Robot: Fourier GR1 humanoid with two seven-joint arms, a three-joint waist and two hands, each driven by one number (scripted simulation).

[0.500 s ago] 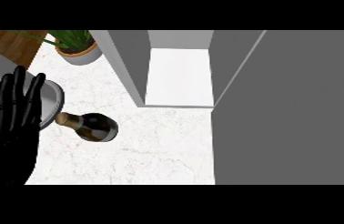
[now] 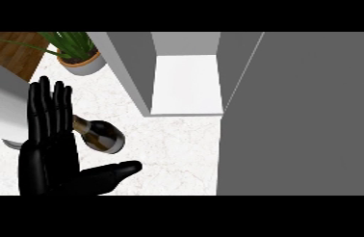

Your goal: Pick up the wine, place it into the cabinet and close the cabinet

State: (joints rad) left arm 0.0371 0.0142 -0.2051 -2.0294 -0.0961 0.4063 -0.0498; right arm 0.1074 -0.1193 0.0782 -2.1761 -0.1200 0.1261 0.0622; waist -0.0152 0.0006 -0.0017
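The wine bottle [image 2: 99, 134] lies on the worktop [image 2: 177, 144], left of the open cabinet [image 2: 186, 84]; a potted plant [image 2: 80, 55] stands behind.

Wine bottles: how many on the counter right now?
1. The wine bottle lies on its side on the counter, just right of the open left hand. Others could be hidden behind that hand.

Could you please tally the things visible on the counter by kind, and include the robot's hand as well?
Wine bottles: 1, the wine bottle
Potted plants: 1, the potted plant
Cabinets: 1, the cabinet, door open
Hands: 1, the left hand, open
Cylinders: 1, the grey-white cylinder at the left
Total: 5
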